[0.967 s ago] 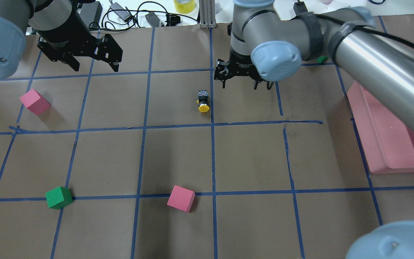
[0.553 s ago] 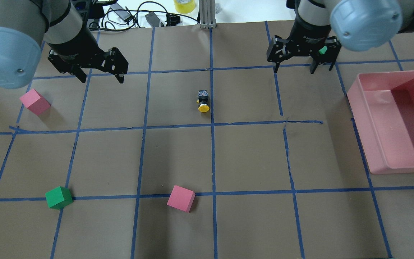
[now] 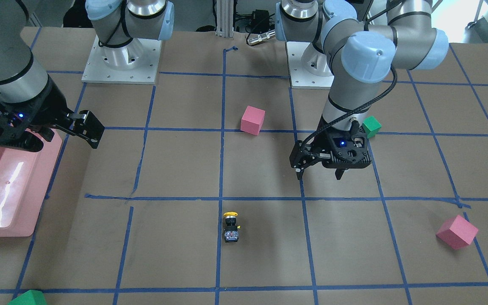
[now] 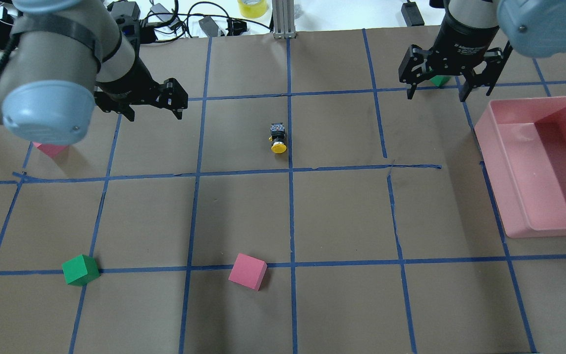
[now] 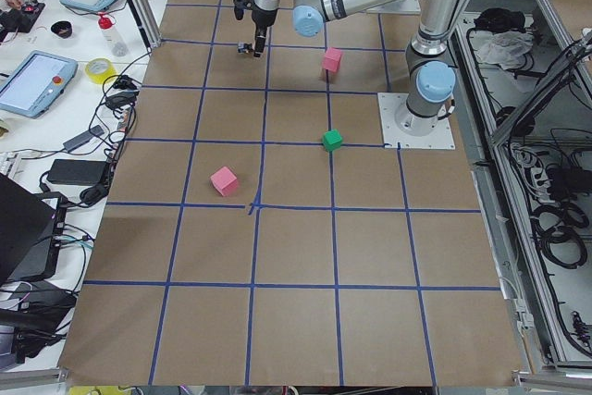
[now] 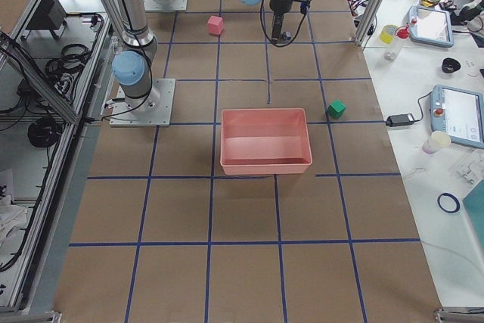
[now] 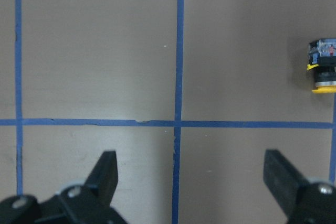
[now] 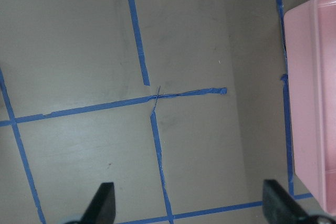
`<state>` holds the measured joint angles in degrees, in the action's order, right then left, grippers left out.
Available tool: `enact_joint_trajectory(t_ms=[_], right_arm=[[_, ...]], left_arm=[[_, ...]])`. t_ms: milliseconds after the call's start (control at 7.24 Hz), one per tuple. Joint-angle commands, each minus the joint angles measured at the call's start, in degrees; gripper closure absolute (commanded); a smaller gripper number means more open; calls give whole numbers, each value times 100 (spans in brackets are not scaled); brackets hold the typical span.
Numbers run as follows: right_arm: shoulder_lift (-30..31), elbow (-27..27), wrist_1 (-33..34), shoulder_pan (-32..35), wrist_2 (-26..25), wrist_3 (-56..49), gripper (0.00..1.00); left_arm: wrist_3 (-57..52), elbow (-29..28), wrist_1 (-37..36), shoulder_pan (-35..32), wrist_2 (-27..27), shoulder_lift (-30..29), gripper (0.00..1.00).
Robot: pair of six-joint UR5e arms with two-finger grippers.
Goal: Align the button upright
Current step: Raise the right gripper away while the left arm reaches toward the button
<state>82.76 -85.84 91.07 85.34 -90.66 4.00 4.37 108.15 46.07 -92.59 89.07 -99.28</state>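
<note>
Black left claw (image 4: 154, 114) hangs wide open and empty, well apart from the button (image 4: 277, 137), which lies on its side beside a tape line (image 4: 290, 196). The right claw (image 4: 436, 97) is open and empty too. A pinch on the round cap could squirt the button away.

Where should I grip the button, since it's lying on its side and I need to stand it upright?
Take the button by its blocky black body, not the round yellow cap, coming down from above with the left gripper closing across its width. It lies on its side, cap toward the robot, so the body's flat sides are likely the steadiest hold.
</note>
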Motion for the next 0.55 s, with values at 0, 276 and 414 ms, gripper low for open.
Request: enact_joint_trajectory(t_ms=[0,276,414], right_arm=[[118,-12,-37,35,4,22,0],[153,-38,-28,472,-4,66,0],[153,-82,-28,701,-65,66,0]], left_arm=[[327,233,-1506,-494,14,-519,0],[476,425,-2666,-996,329,-1012,0],[625,574,-3421,-1129,357,-1266,0]])
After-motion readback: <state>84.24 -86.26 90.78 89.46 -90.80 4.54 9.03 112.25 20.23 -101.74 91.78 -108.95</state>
